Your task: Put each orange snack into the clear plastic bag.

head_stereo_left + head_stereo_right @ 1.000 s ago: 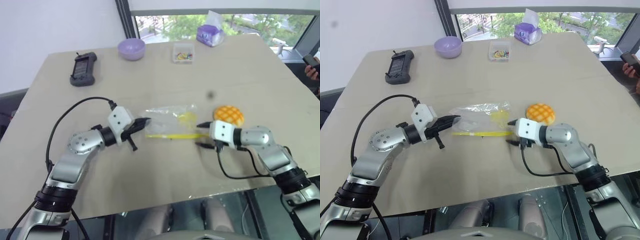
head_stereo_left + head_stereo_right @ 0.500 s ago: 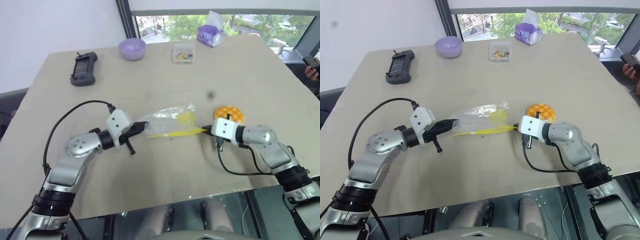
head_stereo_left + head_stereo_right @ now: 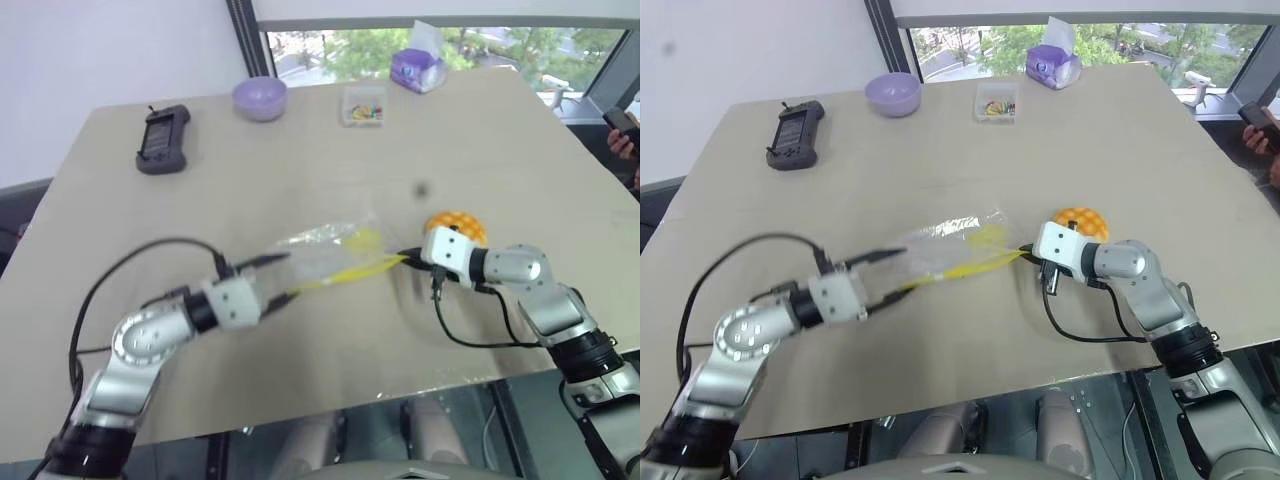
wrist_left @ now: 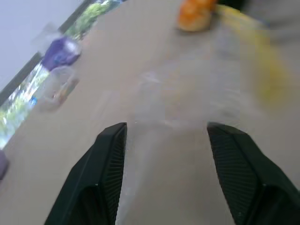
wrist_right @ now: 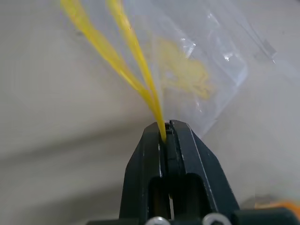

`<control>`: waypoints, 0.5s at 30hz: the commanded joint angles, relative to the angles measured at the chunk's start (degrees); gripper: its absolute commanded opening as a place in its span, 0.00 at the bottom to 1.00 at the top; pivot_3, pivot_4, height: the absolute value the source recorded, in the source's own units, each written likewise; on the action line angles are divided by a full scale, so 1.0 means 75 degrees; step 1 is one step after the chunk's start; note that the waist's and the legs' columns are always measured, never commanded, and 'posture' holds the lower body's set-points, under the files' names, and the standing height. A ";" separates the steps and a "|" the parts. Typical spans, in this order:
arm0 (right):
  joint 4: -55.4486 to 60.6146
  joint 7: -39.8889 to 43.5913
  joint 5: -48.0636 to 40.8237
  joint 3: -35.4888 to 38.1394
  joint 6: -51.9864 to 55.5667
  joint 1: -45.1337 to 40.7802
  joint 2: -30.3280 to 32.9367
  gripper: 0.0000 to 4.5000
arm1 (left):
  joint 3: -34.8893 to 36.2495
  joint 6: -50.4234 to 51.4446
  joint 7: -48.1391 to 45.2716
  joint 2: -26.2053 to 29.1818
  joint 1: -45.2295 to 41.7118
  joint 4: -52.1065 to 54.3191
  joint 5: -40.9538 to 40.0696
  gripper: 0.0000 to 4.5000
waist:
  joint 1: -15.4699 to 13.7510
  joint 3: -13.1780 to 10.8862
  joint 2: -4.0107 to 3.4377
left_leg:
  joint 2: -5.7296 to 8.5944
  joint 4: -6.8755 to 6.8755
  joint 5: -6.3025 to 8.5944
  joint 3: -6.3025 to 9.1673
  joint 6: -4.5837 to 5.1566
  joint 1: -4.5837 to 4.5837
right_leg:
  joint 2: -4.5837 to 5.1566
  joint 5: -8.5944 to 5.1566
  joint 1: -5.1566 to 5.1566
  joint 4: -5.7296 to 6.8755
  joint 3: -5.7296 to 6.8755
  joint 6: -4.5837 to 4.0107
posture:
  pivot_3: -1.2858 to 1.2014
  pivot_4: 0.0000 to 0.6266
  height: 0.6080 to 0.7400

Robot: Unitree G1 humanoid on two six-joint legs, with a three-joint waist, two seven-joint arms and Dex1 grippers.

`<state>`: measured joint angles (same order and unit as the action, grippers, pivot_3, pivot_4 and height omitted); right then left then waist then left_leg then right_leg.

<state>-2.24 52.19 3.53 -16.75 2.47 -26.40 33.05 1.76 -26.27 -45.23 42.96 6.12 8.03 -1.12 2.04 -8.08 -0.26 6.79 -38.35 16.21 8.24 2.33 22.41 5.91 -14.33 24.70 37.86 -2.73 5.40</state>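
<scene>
The clear plastic bag (image 3: 318, 250) lies mid-table, its yellow zip strip (image 3: 345, 273) stretched slantwise along the near edge. My right gripper (image 3: 405, 259) is shut on the strip's right end; the right wrist view shows the two yellow bands pinched between its fingertips (image 5: 164, 134). The orange snack (image 3: 457, 223), round with a grid top, sits on the table just behind the right gripper. My left gripper (image 3: 276, 277) is open at the bag's left end, and its fingers (image 4: 110, 154) spread wide with the crinkly film lying ahead of and between them.
Along the far edge sit a black controller (image 3: 162, 139), a purple bowl (image 3: 259, 98), a small clear box of coloured bits (image 3: 363, 105) and a purple tissue pack (image 3: 418, 68). A person's hand with a phone (image 3: 625, 126) shows at the right edge.
My right gripper shut on the zip strip's right end and lifted it slightly. My left gripper opened at the bag's left end and drew back towards me.
</scene>
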 commanded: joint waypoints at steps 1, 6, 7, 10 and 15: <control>0.0421 -0.0025 -0.0178 0.0238 0.0146 -0.0141 -0.0053 0.00 | 0.0222 -0.1181 0.0100 0.0194 0.0232 -0.0037 0.0247 0.66 | -0.0073 0.0001 0.0001 | 0.0000 -0.0002 0.0000 0.0004 0.0000 0.0000 | 0.0001 0.0000 -0.0002 0.0001 0.0006 0.0000 | 0.52 0.24 0.97; 0.0495 -0.0083 -0.0133 0.0133 0.0237 -0.0112 -0.0163 0.00 | 0.0025 -0.1871 0.0690 -0.0263 -0.0122 -0.0156 0.0671 0.66 | -0.0226 0.0003 0.0005 | 0.0009 -0.0011 0.0001 0.0006 0.0001 -0.0001 | 0.0009 0.0002 -0.0010 0.0001 0.0012 0.0001 | 0.52 0.24 0.97; 0.0517 -0.0096 -0.0134 0.0123 0.0280 -0.0127 -0.0204 0.00 | -0.0043 -0.1931 0.0746 -0.0341 -0.0178 -0.0155 0.0709 0.66 | -0.0229 0.0004 0.0007 | 0.0009 -0.0011 0.0001 0.0008 0.0001 -0.0001 | 0.0009 0.0002 -0.0010 0.0001 0.0015 0.0001 | 0.52 0.24 0.97; 0.0565 -0.0114 -0.0123 0.0102 0.0373 -0.0145 -0.0285 0.00 | -0.0273 -0.1729 0.0686 -0.0468 -0.0083 0.0033 0.0525 0.66 | -0.0164 0.0004 0.0007 | 0.0008 -0.0010 0.0001 0.0009 0.0001 -0.0001 | 0.0008 0.0002 -0.0013 0.0004 0.0013 0.0001 | 0.52 0.24 0.97; 0.0529 -0.0276 0.0056 0.0018 0.0590 -0.0292 -0.0442 0.00 | -0.0588 -0.0768 0.0586 -0.0625 0.0055 0.0797 -0.0016 0.66 | -0.0127 0.0004 0.0007 | 0.0005 -0.0008 0.0001 0.0004 0.0001 -0.0001 | 0.0004 0.0002 -0.0009 0.0004 0.0006 0.0001 | 0.52 0.24 0.97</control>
<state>-0.62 51.04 3.70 -17.03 6.49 -26.80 30.13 -2.57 -33.31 -40.92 38.27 6.79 10.54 0.46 1.09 -8.05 -0.20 6.82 -38.41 16.21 8.27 2.33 22.41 5.94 -14.32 24.64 37.91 -2.68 5.40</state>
